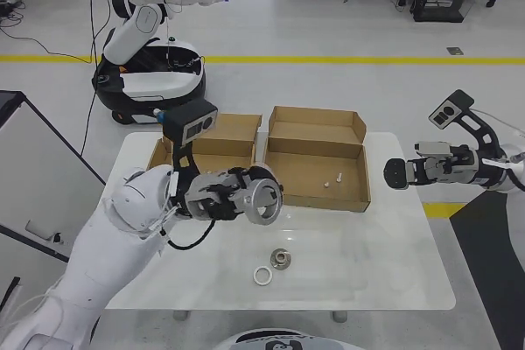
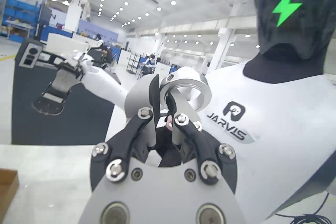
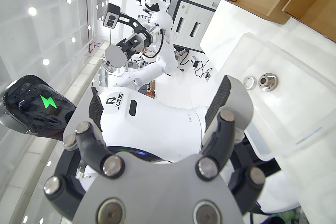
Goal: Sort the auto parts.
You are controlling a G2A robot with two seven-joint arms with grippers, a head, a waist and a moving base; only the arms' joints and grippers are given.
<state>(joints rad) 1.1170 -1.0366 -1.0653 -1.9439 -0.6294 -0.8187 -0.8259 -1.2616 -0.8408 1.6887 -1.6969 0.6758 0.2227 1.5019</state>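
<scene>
Notably, on the table (image 1: 376, 262) two open cardboard boxes (image 1: 315, 203) stand at the far edge, presumably as sorting bins. My left gripper (image 2: 162, 96) pinches a silver metal collar (image 2: 202, 83) through its bore, raised just before the boxes, likely for deposit. My right gripper (image 3: 160, 99) hangs spread, empty, over the table's right edge. A flanged bushing (image 1: 283, 259) lies beside a white ring (image 1: 262, 276).
</scene>
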